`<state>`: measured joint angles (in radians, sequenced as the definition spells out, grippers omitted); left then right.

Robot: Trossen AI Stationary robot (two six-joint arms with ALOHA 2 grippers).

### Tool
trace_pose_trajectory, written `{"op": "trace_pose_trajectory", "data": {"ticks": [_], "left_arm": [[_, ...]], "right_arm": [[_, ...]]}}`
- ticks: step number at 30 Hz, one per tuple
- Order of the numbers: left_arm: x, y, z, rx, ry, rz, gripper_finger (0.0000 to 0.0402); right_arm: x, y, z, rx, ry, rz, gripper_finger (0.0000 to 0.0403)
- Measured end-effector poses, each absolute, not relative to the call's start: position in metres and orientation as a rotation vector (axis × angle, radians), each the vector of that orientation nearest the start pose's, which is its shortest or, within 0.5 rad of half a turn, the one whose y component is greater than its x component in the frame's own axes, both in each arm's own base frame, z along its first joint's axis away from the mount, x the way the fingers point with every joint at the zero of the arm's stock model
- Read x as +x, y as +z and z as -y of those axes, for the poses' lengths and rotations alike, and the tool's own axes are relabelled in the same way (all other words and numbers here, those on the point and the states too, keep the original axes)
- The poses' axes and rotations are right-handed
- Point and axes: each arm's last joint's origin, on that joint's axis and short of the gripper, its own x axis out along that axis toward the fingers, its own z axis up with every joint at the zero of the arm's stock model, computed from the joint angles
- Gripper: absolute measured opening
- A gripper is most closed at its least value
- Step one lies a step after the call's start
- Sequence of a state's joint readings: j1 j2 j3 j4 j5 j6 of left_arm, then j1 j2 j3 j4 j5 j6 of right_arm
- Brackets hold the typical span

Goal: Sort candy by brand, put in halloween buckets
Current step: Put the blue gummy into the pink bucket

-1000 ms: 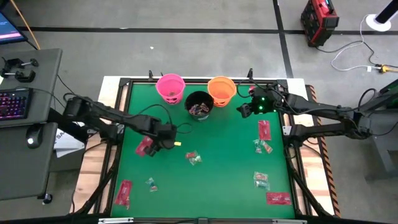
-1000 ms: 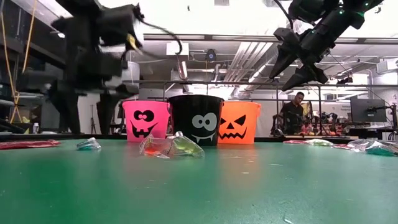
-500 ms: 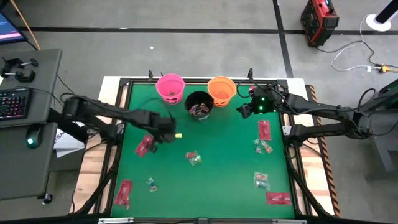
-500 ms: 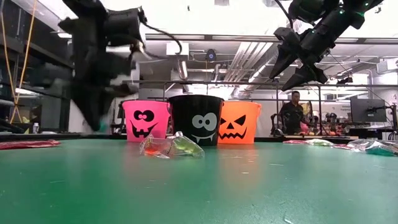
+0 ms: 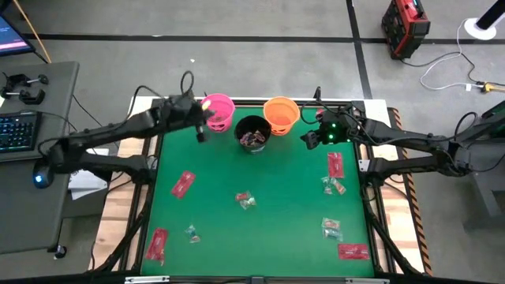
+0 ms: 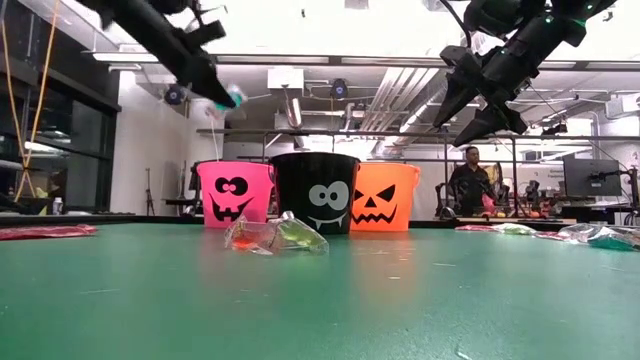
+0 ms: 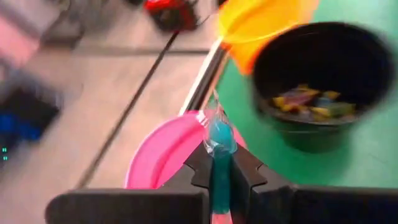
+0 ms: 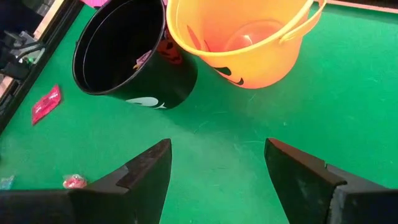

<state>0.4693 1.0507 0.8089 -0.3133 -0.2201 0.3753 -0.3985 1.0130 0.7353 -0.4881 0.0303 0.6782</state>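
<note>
Green worktop (image 5: 276,205) under a bright workshop ceiling: left hand (image 7: 219,163) clamps a teal candy (image 7: 219,135) lengthwise, pointing outward over the pink bucket (image 5: 219,111); right hand (image 8: 217,165) spread apart.

Three buckets (image 5: 251,118) clustered at counter (image 5: 276,197) far edge, middle one set slightly nearer, sweets (image 7: 308,102) seen inside it. Left tool (image 5: 201,122) raised above leftmost bucket's near-left rim, wrapped sweet (image 7: 219,134) pinched between fingers. Right tool (image 5: 309,139) held right of rightmost bucket, above counter. Flat packets (image 5: 182,184) and small wrapped pieces (image 5: 245,199) scattered across counter: left side, centre, right side.
</note>
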Motion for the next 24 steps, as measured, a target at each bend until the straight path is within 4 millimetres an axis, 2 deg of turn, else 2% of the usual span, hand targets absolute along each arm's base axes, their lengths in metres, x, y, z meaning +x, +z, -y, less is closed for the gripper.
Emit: {"op": "trace_pose_trajectory", "data": {"ticks": [5, 7, 11, 15, 20, 24], "left_arm": [[0.207, 0.251, -0.144, 0.056, 0.654, -0.776, 0.0028], [0.215, 0.248, -0.154, -0.012, 0.645, -0.775, 0.0049], [0.229, 0.261, -0.164, -0.006, 0.624, -0.759, 0.01], [0.232, 0.283, -0.166, 0.033, 0.616, -0.75, 0.015], [0.224, 0.298, -0.164, 0.018, 0.632, -0.812, 0.0199], [0.211, 0.311, -0.148, -0.169, 0.517, -0.729, 0.0216]], "right_arm": [[0.186, 0.251, 0.079, 0.803, -0.664, -0.586, 0.025], [0.186, 0.251, 0.079, 0.811, -0.667, -0.584, 0.025], [0.186, 0.251, 0.079, 0.813, -0.667, -0.583, 0.025], [0.186, 0.251, 0.079, 0.811, -0.666, -0.584, 0.025], [0.186, 0.251, 0.079, 0.81, -0.656, -0.586, 0.025], [0.187, 0.254, 0.076, 0.784, -0.534, -0.621, 0.025]]}}
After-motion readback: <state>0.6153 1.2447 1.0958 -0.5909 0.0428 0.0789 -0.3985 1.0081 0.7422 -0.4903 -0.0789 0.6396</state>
